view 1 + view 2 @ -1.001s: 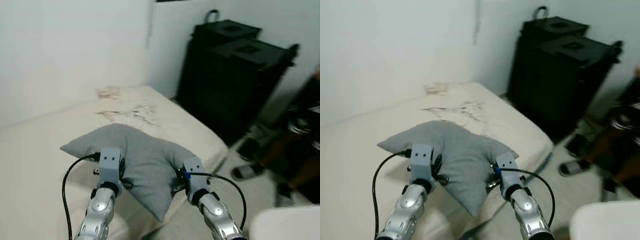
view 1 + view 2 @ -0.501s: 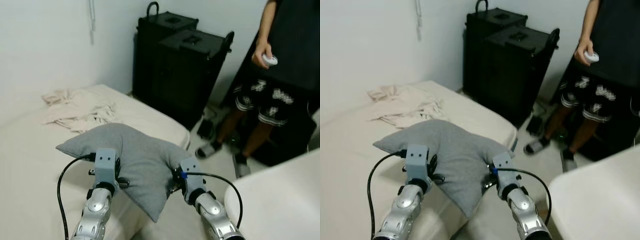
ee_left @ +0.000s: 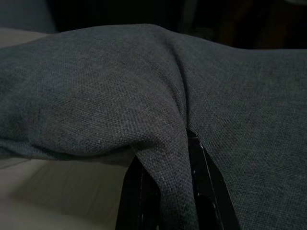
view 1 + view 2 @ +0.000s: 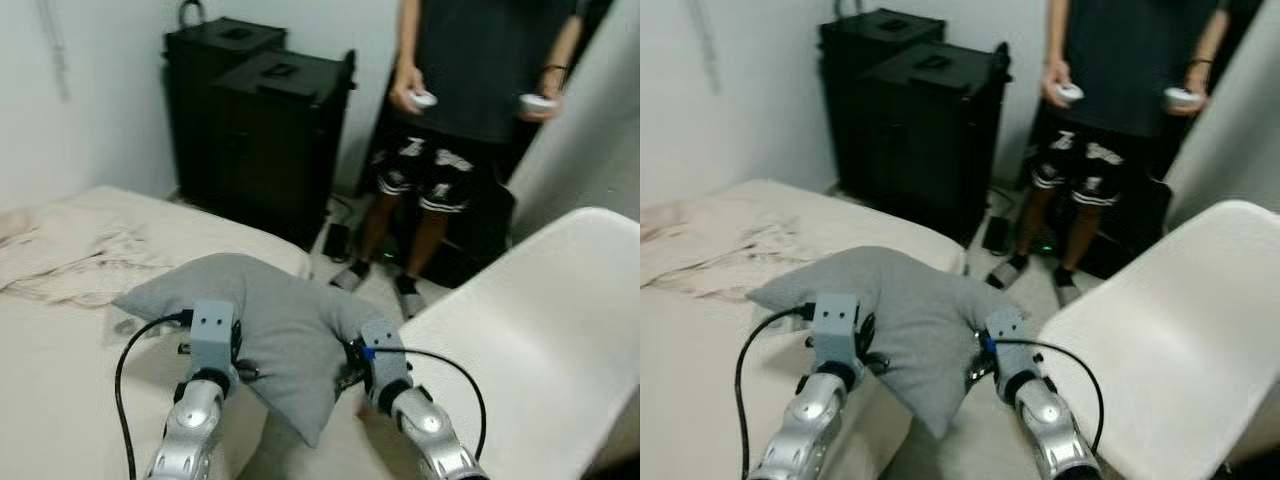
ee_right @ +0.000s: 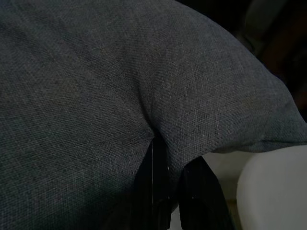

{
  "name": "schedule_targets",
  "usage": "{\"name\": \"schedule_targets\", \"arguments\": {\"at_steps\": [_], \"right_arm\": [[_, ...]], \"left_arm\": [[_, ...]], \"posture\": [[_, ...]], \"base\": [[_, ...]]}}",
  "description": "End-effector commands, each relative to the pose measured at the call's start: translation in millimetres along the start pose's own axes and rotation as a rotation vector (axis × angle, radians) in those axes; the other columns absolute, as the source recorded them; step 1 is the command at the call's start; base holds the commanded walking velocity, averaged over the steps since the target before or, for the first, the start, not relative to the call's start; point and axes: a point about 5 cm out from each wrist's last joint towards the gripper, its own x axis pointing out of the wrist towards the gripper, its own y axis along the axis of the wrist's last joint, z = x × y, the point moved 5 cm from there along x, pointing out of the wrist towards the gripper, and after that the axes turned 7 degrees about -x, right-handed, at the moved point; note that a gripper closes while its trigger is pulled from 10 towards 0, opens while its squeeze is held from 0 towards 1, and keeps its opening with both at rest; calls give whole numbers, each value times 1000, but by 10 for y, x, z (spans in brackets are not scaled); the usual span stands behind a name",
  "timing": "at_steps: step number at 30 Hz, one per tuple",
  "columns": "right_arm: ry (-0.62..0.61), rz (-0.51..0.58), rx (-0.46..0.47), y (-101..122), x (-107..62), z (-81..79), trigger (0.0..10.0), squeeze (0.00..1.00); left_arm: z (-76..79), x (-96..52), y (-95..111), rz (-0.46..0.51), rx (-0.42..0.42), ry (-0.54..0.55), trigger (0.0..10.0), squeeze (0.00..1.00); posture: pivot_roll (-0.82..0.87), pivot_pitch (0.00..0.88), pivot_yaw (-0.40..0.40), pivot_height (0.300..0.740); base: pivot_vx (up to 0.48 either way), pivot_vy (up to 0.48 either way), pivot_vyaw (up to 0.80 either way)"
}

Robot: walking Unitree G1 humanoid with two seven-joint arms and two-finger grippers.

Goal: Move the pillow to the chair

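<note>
Two jaws carry the grey pillow [image 4: 270, 330] above the bed [image 4: 60, 400] edge: the left gripper [image 3: 165, 191] is clenched on a fold, the right gripper [image 5: 170, 187] likewise. Keeping both pinches firm (the middle sags between them) should bring it level over the white chair [image 4: 540, 330], right of the right jaws.

The view has swung round to the right: the bed [image 4: 60, 300] has slid off to the left, the white chair [image 4: 520, 330] now looms large on the right, and the person [image 4: 470, 90] holding two controllers stands facing, to the right of the black cases [image 4: 260, 120].
</note>
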Motion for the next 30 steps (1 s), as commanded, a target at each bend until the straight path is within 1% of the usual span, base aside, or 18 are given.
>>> {"name": "schedule_targets", "arguments": {"at_steps": [1,22,26,30], "right_arm": [[-53,-18,-7,-55,-42,157,10000,0],[-60,-40,17,-105,-49,159,10000,0],[-59,-49,36,-127,-52,147,10000,0],[-62,-49,29,-131,-55,157,10000,0]], "left_arm": [[-3,14,76,34,32,-3,10000,0],[-38,8,74,28,39,2,10000,0],[-52,11,71,25,39,5,10000,0],[-46,12,37,13,44,4,10000,0]], "posture": [[29,52,-64,710],[39,57,-55,710],[39,59,-52,710],[37,62,-49,710]], "base": [[0,0,-800],[0,0,-800],[0,0,-800],[0,0,-800]]}}
